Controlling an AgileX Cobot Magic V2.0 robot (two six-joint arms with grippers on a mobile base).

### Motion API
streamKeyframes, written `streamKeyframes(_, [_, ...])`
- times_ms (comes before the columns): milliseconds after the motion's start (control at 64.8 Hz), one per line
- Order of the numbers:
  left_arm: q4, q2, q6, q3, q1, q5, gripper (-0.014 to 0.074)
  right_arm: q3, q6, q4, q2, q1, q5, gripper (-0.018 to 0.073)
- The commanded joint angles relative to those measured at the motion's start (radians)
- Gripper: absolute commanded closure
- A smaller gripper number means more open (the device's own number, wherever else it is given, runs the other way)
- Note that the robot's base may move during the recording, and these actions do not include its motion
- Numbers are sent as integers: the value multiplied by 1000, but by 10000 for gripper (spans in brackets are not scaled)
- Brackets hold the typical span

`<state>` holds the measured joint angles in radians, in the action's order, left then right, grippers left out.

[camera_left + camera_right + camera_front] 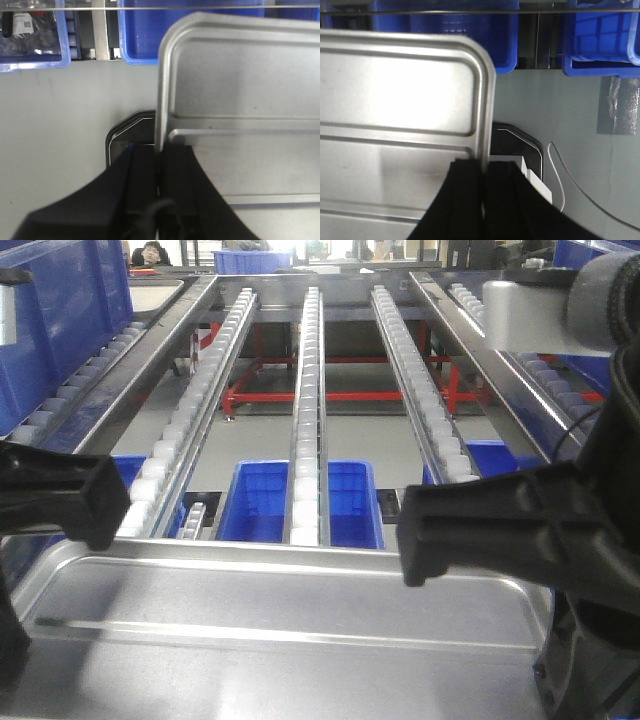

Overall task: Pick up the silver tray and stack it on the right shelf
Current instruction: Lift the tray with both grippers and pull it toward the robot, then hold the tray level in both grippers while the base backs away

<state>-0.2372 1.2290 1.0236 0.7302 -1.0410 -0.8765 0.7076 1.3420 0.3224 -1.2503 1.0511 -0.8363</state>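
1. The left hand (160, 152) is clamped on the rim of the silver tray (240, 85) at its left short edge, one finger inside the rim and one outside.
2. The right hand (485, 170) grips the opposite short edge the same way, so the tray hangs between the two hands above the grey floor.
3. The tray's long axis runs side to side, from hand to hand, with its raised ridges along that line. Neither arm is nearer; each holds one end.
4. The right shelf (305, 390) lies straight ahead, beyond the tray's far long edge, and its roller rails run away from the robot. My judgement is that the coming move is a forward push, keeping the tray level and square to the rails.
5. Blue crates (262, 502) sit below the rollers, just past the far rim.
6. Hard to tell:
   - whether the far rim already touches the shelf's front bar or hangs clear of it;
   - the tray's near edge, which is cut off at the bottom of the front view;
   - a dark rounded shape under the tray in both wrist views, which I cannot identify.
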Motion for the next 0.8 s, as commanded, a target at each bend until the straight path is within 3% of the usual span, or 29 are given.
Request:
streamKeyframes(0, [-36, -26, 11, 20, -4, -32, 697, 19, -2, 46, 29, -1, -20, 503])
streamKeyframes(154, [-78, -26, 8, 20, -46, -34, 697, 19, 18, 46, 29, -1, -19, 503])
streamKeyframes(339, [-76, -26, 16, 20, -106, -34, 697, 19, 28, 46, 29, -2, -11, 503])
streamKeyframes(787, [13, -26, 19, 20, -102, -80, 697, 19, 28, 51, 29, -2, -3, 503])
